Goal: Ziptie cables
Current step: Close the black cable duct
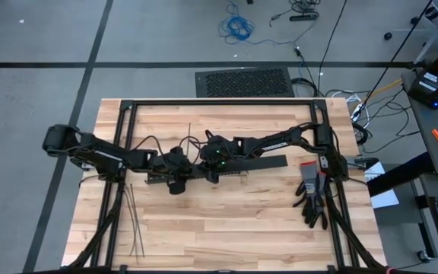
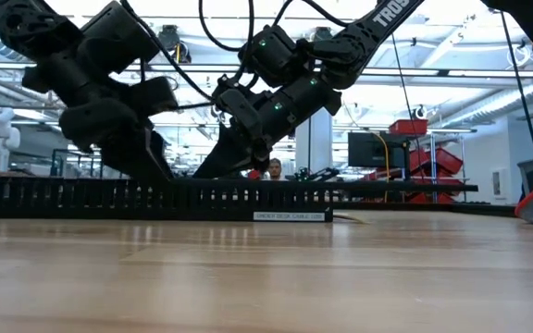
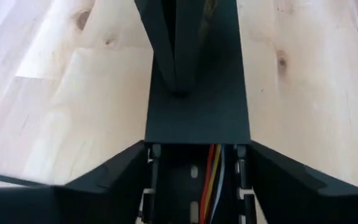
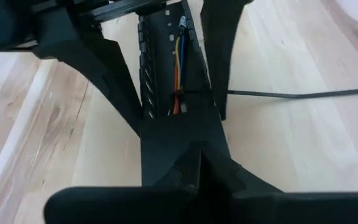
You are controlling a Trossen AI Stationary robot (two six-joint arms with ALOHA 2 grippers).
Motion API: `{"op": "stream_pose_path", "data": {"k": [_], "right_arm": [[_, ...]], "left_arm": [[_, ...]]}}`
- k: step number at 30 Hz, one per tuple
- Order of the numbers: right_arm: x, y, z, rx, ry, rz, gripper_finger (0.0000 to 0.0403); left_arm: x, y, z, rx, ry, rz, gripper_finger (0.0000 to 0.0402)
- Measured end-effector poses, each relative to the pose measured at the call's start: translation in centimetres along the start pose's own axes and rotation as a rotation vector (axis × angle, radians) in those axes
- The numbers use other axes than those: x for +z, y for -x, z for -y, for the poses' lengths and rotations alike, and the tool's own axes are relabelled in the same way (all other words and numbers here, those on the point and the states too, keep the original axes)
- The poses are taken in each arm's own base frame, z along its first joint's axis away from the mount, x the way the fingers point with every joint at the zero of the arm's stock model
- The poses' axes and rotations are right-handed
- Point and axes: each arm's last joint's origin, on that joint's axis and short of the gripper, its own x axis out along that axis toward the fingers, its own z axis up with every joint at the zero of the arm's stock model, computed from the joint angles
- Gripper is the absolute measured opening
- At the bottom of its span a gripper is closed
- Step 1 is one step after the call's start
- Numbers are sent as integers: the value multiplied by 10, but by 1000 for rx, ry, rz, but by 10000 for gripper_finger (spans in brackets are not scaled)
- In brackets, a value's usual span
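Cables (image 3: 213,177): inside black duct (image 3: 197,118); left gripper (image 3: 194,163) spread astride duct; right gripper (image 4: 197,152) clenched on duct.

The desk (image 1: 226,213) is pale blond wood with planked grain and small brown knots. The slotted duct (image 2: 155,199) is black, with a row of narrow vertical slits along its wall and a small white label. Inside it the cables (image 4: 179,68) run red, orange, yellow and blue. The zipties (image 1: 133,221) are thin dark lines against the wood. Both arms are matte black, the right one with small green lights. Black gloves (image 1: 312,194) with red cuffs lie on the desk.
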Motion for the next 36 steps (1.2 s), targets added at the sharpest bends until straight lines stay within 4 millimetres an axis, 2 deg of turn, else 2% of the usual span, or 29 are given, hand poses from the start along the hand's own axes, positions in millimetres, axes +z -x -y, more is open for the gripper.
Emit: {"op": "stream_pose_path", "data": {"k": [3, 6, 10, 13, 16, 22, 31, 36], "right_arm": [[0, 0, 0, 1, -1, -2, 0], [0, 0, 0, 2, -1, -3, 0], [-1, 0, -1, 23, -3, -12, 0], [-1, 0, -1, 25, -4, -12, 0], [-1, 0, -1, 24, -7, -15, 0], [-1, 0, -1, 24, -7, -16, 0], [-1, 0, -1, 24, -7, -16, 0], [-1, 0, -1, 24, -7, -16, 0]], "left_arm": [[7, 2, 3, -10, -13, 41, 292], [6, 3, 6, -19, -25, 26, 323], [13, 6, 10, -55, -26, 14, 343], [22, 12, 11, -51, -43, -30, 345], [16, 18, 8, -5, -55, -153, 345], [9, 18, 6, 32, -16, -206, 345], [-4, 12, 6, 45, 49, -153, 344], [-13, 9, 5, 42, 84, -107, 325]]}}
